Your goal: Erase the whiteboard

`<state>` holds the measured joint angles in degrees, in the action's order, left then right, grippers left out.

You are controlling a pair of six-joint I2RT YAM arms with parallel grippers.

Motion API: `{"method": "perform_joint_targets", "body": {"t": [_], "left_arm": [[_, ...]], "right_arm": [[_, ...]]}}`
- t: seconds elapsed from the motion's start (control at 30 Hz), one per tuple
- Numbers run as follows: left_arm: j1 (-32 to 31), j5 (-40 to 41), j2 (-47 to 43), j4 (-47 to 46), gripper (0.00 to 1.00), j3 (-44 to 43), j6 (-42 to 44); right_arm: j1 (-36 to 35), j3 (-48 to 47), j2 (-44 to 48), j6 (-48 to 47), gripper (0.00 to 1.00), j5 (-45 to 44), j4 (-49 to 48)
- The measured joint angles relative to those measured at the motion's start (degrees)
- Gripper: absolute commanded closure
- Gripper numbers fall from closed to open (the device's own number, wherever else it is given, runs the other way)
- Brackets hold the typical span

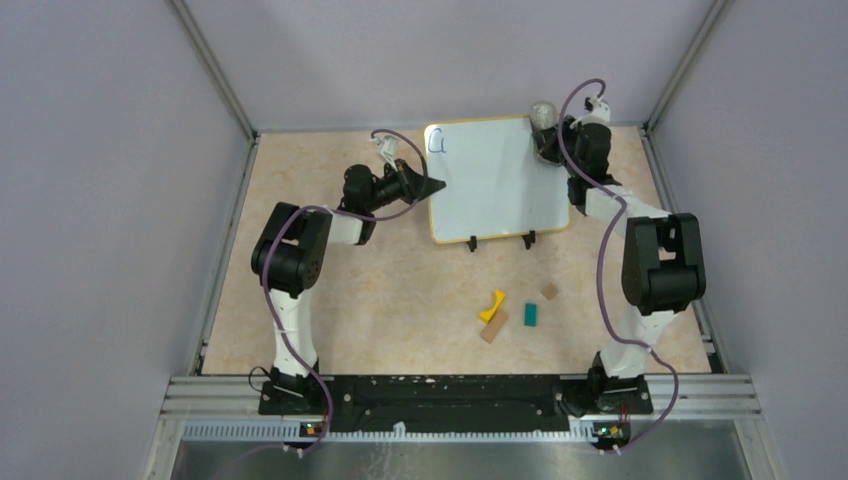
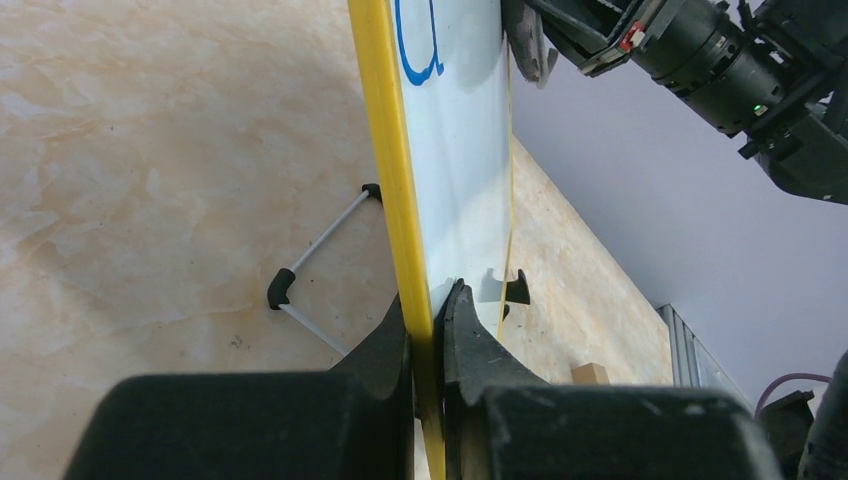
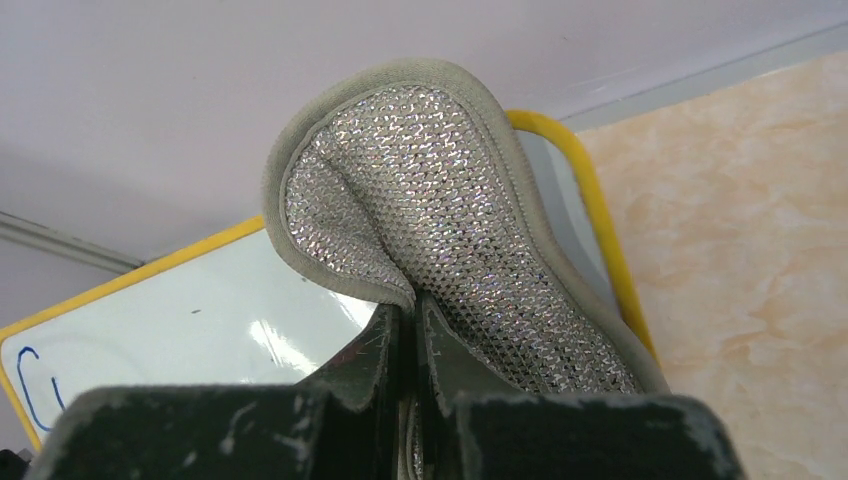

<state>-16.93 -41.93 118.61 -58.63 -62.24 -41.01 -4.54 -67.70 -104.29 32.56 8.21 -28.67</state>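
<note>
The whiteboard (image 1: 495, 180) stands tilted on black clip feet at the back middle, white with a yellow frame and a blue mark near its top left corner (image 1: 437, 142). My left gripper (image 1: 437, 186) is shut on the board's left frame edge (image 2: 400, 180). My right gripper (image 1: 546, 135) is shut on a grey glittery cloth (image 3: 450, 220) and holds it at the board's top right corner (image 3: 590, 190). The blue mark also shows in the left wrist view (image 2: 420, 50) and the right wrist view (image 3: 35, 390).
A yellow piece (image 1: 492, 305), a tan block (image 1: 494, 326), a teal block (image 1: 531, 314) and a small brown block (image 1: 549, 292) lie on the table in front of the board. Grey walls enclose the table. The board's wire stand (image 2: 315, 265) sits behind it.
</note>
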Motion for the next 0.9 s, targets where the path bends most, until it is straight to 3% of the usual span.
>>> {"method": "perform_joint_targets", "body": {"t": [0.47,0.9], "left_arm": [[0.2,0.0,0.0,0.4,1.00,0.0,-0.1],[0.3,0.4,0.0,1.4,1.00,0.0,-0.8]], "right_arm": [[-0.4,-0.4,-0.9,0.0,1.00,1.6,-0.8],[-14.1,-11.1,-6.7,-2.3,1.00,3.6,0.1]]}}
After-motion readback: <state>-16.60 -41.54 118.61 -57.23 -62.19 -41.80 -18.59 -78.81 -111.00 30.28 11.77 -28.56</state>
